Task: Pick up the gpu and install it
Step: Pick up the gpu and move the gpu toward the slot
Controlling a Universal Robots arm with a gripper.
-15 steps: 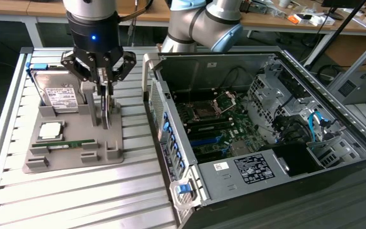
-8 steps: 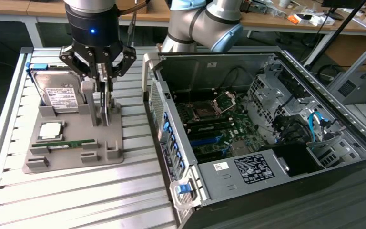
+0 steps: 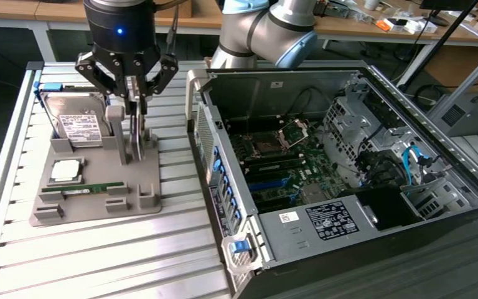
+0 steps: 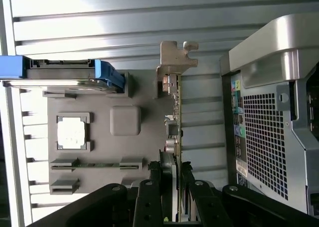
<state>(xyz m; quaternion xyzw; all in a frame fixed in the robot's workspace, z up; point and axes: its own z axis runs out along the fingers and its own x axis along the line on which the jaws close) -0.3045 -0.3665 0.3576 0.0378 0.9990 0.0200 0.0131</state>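
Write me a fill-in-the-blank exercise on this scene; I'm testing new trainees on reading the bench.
The gpu stands ___ in the gray holder.
The hand is at the gpu's ___ edge.
The hard drive has a ___ bracket.
The case lies to the exterior view's ___ of the holder.
Missing words: upright; top; blue; right.
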